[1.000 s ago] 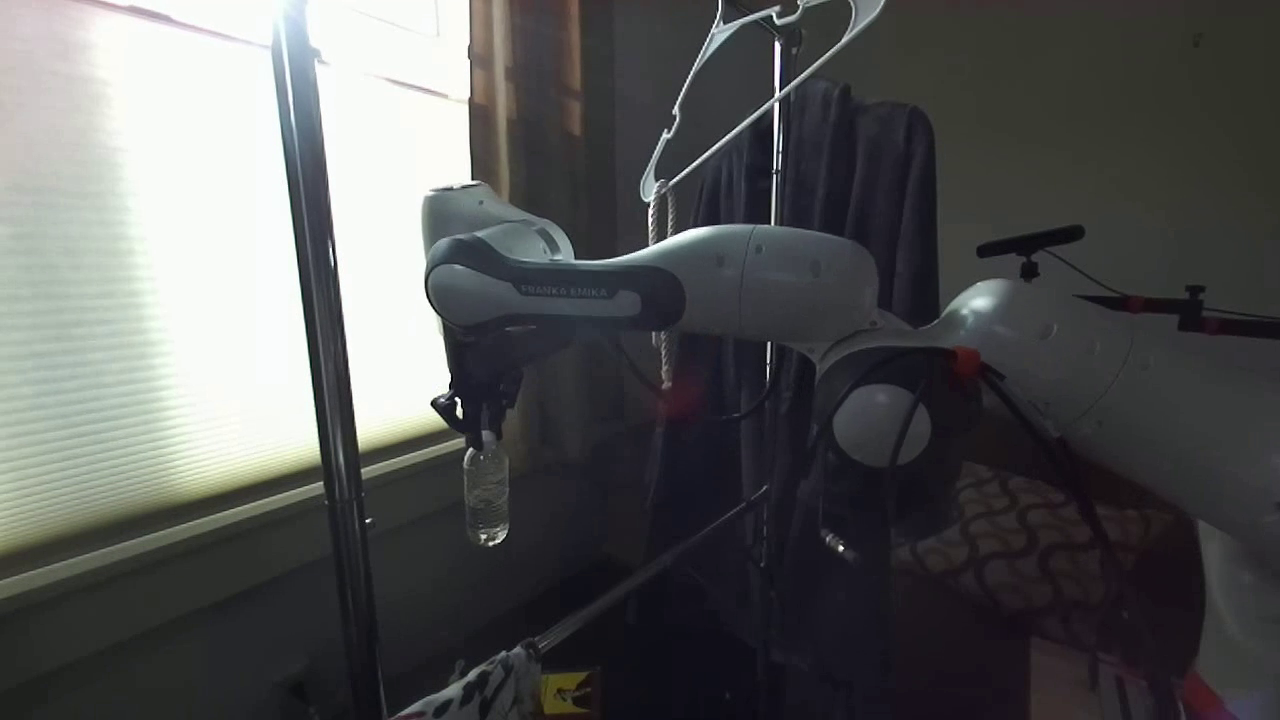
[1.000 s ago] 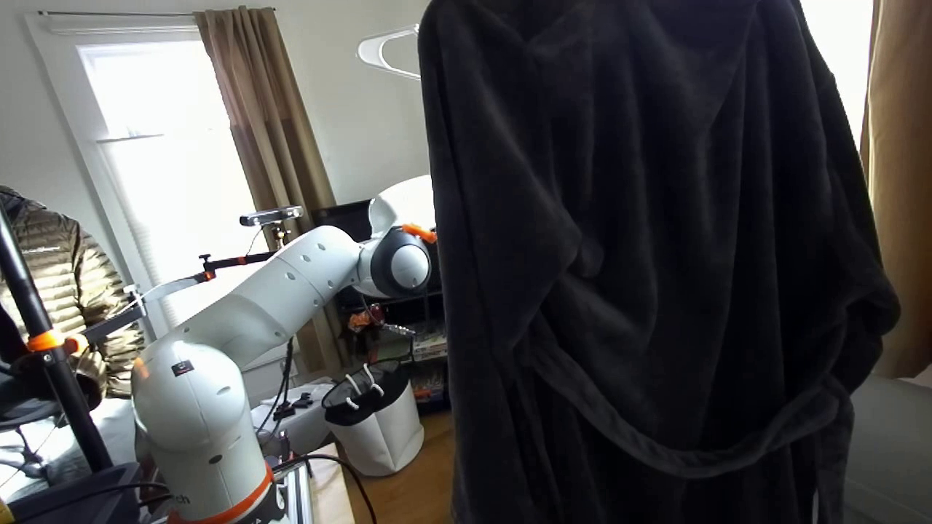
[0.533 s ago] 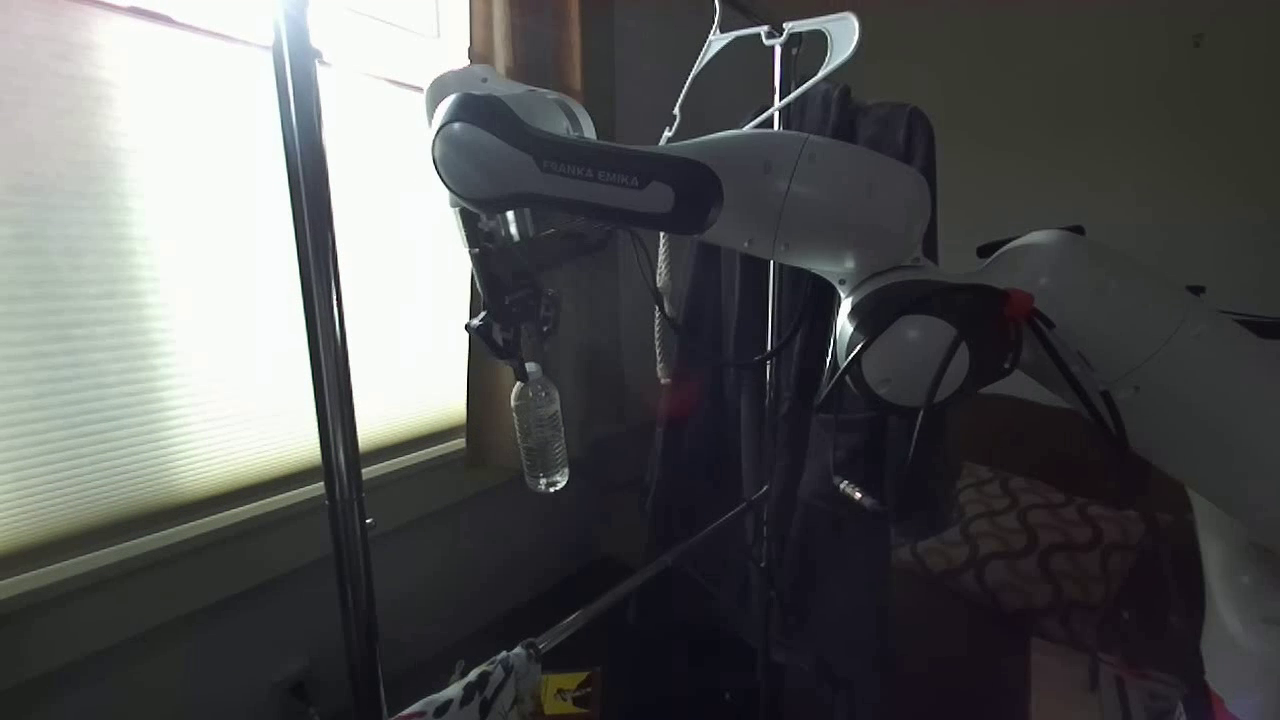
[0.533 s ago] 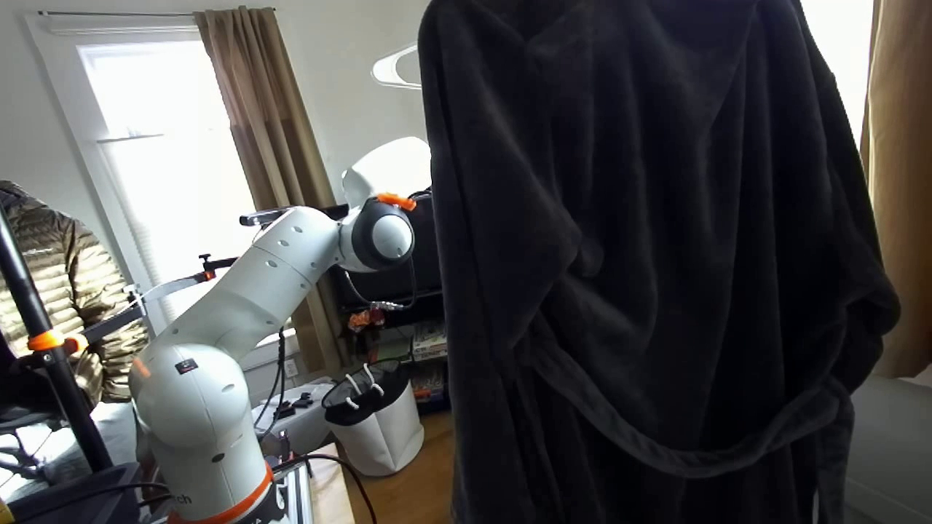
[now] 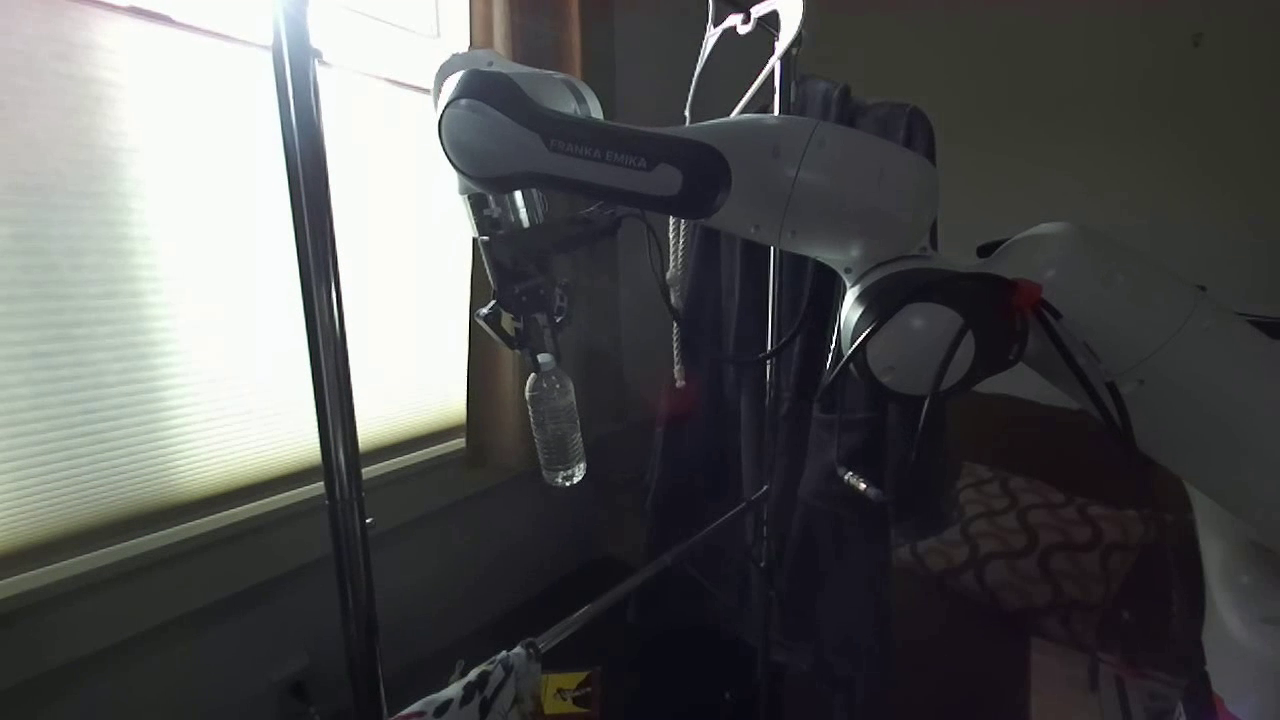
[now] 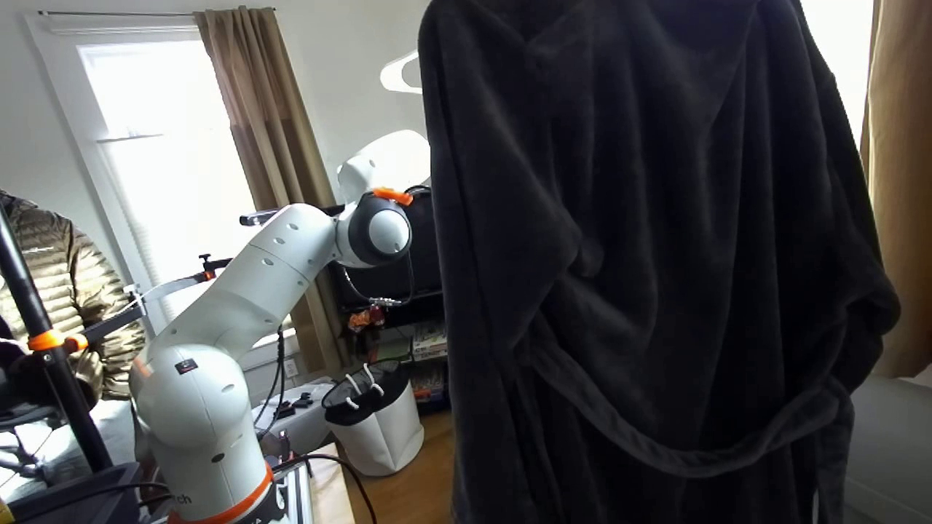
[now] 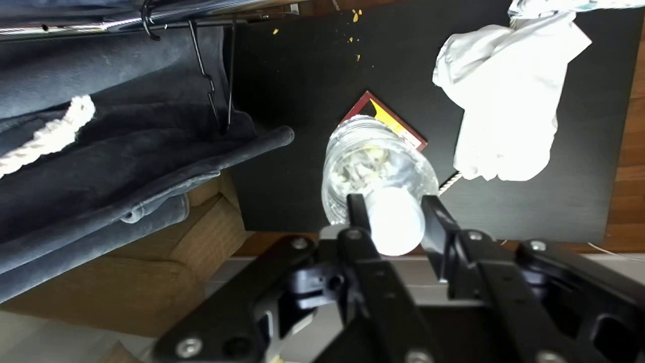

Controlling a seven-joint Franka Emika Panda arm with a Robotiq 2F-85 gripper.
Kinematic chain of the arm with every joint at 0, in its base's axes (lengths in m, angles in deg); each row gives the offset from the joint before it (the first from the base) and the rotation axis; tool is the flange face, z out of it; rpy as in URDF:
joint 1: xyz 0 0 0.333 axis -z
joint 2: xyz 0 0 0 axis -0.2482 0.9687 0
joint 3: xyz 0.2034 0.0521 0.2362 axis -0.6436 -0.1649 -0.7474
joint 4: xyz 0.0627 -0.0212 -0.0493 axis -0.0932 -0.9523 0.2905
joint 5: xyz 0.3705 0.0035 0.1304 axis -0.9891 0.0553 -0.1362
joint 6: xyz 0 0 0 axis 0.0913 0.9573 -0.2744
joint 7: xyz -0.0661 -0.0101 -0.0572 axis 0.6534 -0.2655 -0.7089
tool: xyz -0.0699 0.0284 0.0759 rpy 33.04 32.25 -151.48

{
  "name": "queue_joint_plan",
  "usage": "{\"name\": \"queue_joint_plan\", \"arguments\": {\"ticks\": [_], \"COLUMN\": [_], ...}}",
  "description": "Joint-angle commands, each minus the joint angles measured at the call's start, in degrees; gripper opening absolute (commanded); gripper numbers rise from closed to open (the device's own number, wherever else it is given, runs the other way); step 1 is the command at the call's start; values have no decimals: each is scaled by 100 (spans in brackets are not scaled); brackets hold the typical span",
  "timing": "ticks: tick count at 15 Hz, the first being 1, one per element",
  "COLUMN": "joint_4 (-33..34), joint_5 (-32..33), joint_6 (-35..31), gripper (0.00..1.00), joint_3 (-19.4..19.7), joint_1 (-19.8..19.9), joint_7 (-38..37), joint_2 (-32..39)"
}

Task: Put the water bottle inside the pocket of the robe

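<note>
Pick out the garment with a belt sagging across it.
The dark robe, large on the right of an exterior view: a cloth belt sags across it. The quilted jacket at that view's left edge shows none.

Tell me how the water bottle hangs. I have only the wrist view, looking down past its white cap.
Observer: In an exterior view the water bottle hangs at a slant, its lower end toward the right of that picture.
Operator: Copy. Describe what I'm aiming for, seen from outside.
Observer: In an exterior view, a belt droops in a slack curve across the robe.
Operator: Now look up high and report.
Observer: In an exterior view, a white plastic hanger shows higher in the picture than every visible part of the Franka arm.
</note>
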Motion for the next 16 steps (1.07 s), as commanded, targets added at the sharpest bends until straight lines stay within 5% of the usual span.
{"name": "queue_joint_plan", "arguments": {"ticks": [1,3,13,14,16], "joint_4": [-24,-139,-280,-1135,-1492], "joint_5": [7,34,-1430,-1445,-1428], "joint_6": [62,603,2722,2364,2479], "gripper": [8,8,8,8,8], "joint_3": [-41,12,-1024,-1030,-1030], "joint_1": [29,49,852,867,893], "joint_7": [-90,-167,985,998,1045], "joint_2": [-34,-167,-954,-1194,-1237]}}
